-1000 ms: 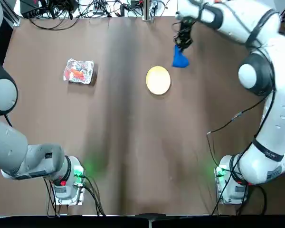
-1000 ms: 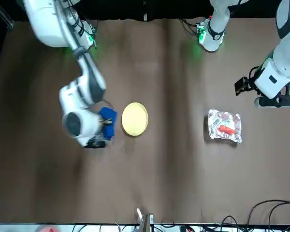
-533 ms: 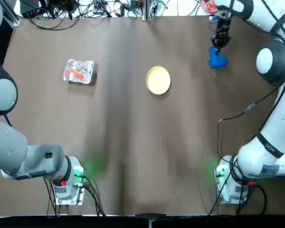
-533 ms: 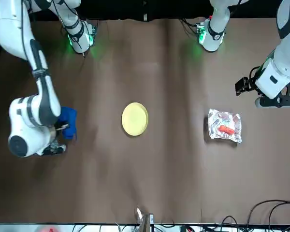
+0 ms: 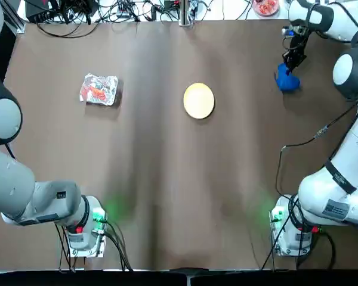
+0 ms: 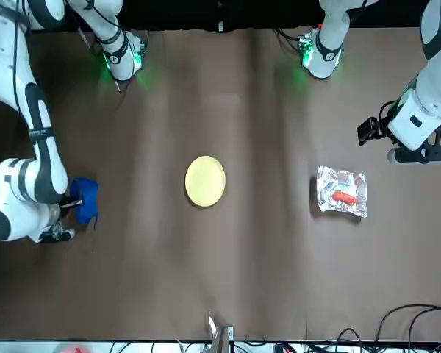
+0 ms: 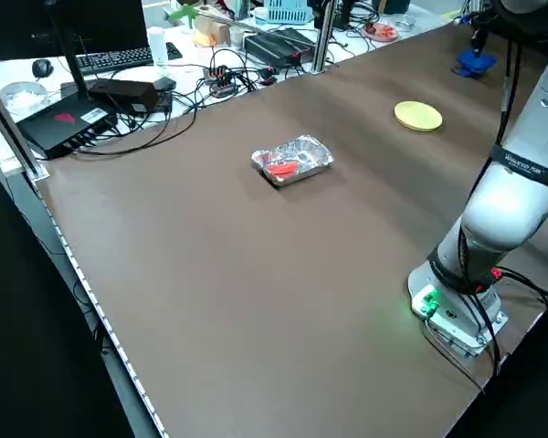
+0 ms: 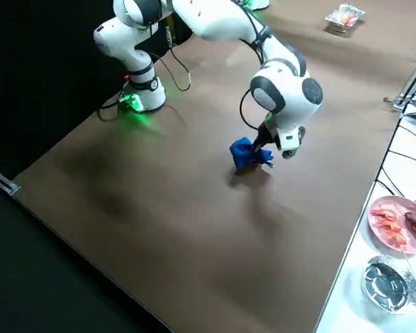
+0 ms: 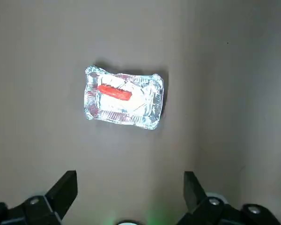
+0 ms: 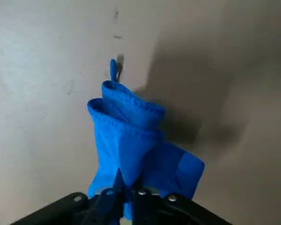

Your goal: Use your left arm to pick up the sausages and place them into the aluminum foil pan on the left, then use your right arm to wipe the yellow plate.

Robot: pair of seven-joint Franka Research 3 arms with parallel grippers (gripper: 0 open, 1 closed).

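One red-orange sausage (image 9: 115, 92) lies in the crinkled aluminum foil pan (image 5: 112, 89) on the table's left. The same sausage (image 6: 343, 197) also shows from the front. My left gripper (image 9: 129, 183) hangs high above the pan, open and with nothing in it. The yellow plate (image 5: 198, 100) sits bare near the table's middle. Far to its right, near the table's right edge, my right gripper (image 10: 129, 187) is shut on a blue cloth (image 10: 131, 136). The cloth (image 8: 246, 154) hangs above the brown tabletop.
Both arm bases (image 5: 86, 229) (image 5: 289, 229) glow green at the near edge. Cables and desk gear line the far edge (image 7: 119, 91). A pink dish (image 8: 399, 222) and a metal bowl (image 8: 388, 281) stand on the white desk beyond the table.
My right arm has carried the blue cloth from beside the yellow plate out to the table's right edge. The left arm, pan and plate have not moved.
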